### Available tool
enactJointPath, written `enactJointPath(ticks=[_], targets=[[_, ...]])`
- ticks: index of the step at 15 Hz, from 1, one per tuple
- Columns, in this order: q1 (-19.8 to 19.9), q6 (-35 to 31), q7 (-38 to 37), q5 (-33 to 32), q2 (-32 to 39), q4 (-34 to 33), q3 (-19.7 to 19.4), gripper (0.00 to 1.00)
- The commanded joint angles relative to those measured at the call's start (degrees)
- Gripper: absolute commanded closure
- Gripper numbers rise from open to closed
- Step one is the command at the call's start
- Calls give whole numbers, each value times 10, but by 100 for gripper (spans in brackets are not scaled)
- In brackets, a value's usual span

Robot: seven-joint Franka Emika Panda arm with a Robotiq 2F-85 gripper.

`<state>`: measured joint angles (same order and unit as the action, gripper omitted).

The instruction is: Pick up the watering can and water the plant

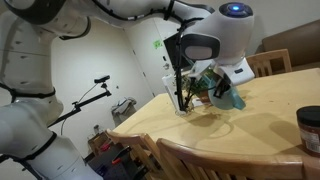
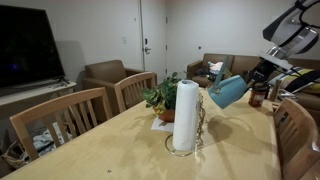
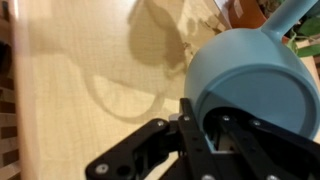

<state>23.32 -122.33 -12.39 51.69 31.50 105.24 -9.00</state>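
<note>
Wooden table (image 2: 120,150) with a paper towel roll (image 2: 185,115) upright on it. Watering can (image 2: 228,92) is up off the table, near the plant (image 2: 160,98). Its long axis is tilted and the spout points toward the plant. Gripper (image 2: 252,80) fingers are clamped on the can's rear.

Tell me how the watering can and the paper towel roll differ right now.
The watering can is teal; the paper towel roll is white. The watering can hangs tilted above the table; the paper towel roll stands upright on it. Both are close to the plant.
</note>
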Motion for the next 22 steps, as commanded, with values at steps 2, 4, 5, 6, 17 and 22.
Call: enactJointPath(ticks=[2,4,5,6,17,22], targets=[[-19,-82,-3,42,-1,-3,-21,96],[-33,-142,-11,27,-8,9,-32,96],[-40,-176,-14,23,-11,15,-37,96],[-48,-202,-24,13,-12,22,-43,96],[-121,-271,-175,-183,-41,104,-78,96],[-125,-246,-220,-235,-85,127,-78,96]])
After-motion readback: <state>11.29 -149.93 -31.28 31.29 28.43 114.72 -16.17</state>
